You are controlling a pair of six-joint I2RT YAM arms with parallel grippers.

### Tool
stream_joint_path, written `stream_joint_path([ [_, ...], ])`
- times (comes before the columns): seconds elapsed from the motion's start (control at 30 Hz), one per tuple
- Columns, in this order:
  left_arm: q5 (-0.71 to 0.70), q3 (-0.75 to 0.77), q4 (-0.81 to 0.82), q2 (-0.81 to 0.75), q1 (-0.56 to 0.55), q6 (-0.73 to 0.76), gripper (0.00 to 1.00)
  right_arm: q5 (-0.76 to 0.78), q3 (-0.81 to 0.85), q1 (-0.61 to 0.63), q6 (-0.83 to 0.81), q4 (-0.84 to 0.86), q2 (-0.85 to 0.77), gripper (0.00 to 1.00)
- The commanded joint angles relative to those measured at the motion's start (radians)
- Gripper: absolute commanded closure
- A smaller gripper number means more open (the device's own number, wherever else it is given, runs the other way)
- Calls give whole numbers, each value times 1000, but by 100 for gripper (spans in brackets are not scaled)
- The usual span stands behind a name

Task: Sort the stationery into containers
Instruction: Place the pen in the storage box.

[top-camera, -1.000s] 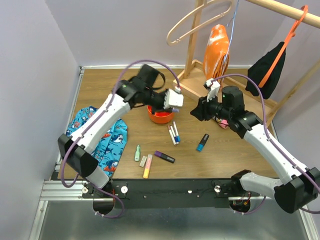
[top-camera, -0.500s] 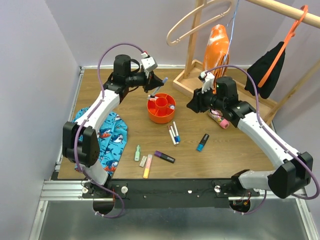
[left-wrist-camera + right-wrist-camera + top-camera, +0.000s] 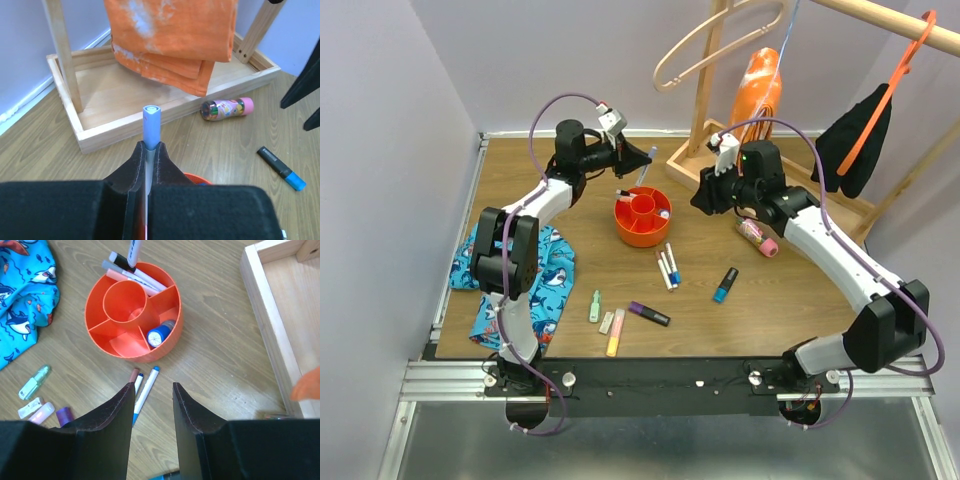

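Observation:
The red-orange bowl (image 3: 642, 218) stands mid-table, also seen in the right wrist view (image 3: 131, 335); it holds several pens (image 3: 131, 274) in a rear compartment and a blue-capped marker (image 3: 159, 335). My left gripper (image 3: 642, 160) hovers behind the bowl, shut on a blue-capped pen (image 3: 150, 122) between its fingertips (image 3: 159, 152). My right gripper (image 3: 702, 200) is open and empty right of the bowl, its fingers (image 3: 120, 405) above white pens (image 3: 145, 389). Loose on the table lie white pens (image 3: 666, 268), a blue highlighter (image 3: 725, 285), and purple (image 3: 648, 314), green (image 3: 594, 306) and yellow (image 3: 616, 334) markers.
A wooden rack base (image 3: 775, 195) with hanging orange (image 3: 755, 95) and black (image 3: 855, 135) cloths stands at the back right. A pink tube (image 3: 760, 237) lies by it. The blue shark-print cloth (image 3: 535, 275) lies at the left.
My left arm has swung from over the bowl toward the back of the table, holding the blue-capped pen behind the bowl. My right gripper has moved slightly toward the back of the table.

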Motion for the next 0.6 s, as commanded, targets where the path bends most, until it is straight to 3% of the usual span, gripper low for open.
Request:
stream_joint_path([
  [0.0, 15, -12, 159, 66, 10, -88, 100, 26, 43, -5, -30, -33, 29, 57],
  [0.27, 8, -84, 216, 105, 14, -107, 100, 8, 36, -4, -36, -25, 48, 57],
  [0.37, 12, -136, 222, 85, 16, -94, 94, -11, 25, -5, -31, -25, 46, 57],
  [0.57, 11, -207, 232, 37, 16, -73, 65, -15, 14, -4, -31, -19, 34, 56],
])
